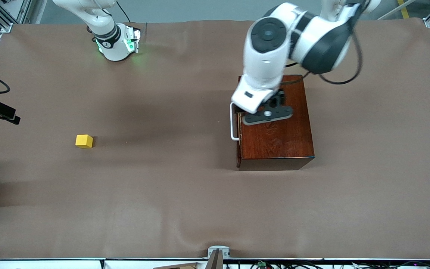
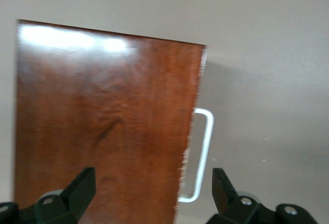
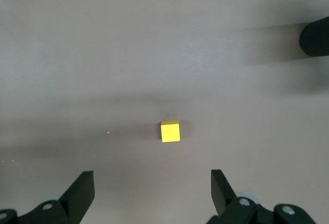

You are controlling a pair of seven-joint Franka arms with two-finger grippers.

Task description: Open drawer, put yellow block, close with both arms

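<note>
A: L gripper (image 2: 154, 190)?
B: Fingers spread wide, holding nothing, over the wooden box (image 1: 274, 127) at its handle side.
A: R gripper (image 3: 153, 193)?
B: Also wide open, empty, up over the yellow block (image 3: 170, 131).
A: Drawer (image 1: 239, 123)?
B: Shut, contents unseen. White handle (image 1: 233, 121) faces the right arm's end, long axis running front edge to base edge.
A: Block?
B: On the brown tabletop (image 1: 162, 186) toward the right arm's end, well apart from the box.

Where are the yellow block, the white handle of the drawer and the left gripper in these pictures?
yellow block (image 1: 84, 141): front view, on its top face.
white handle (image 2: 204, 154): left wrist view, on the long bar.
left gripper (image 2: 154, 188): left wrist view, midway between its open fingertips, over the wooden box.
</note>
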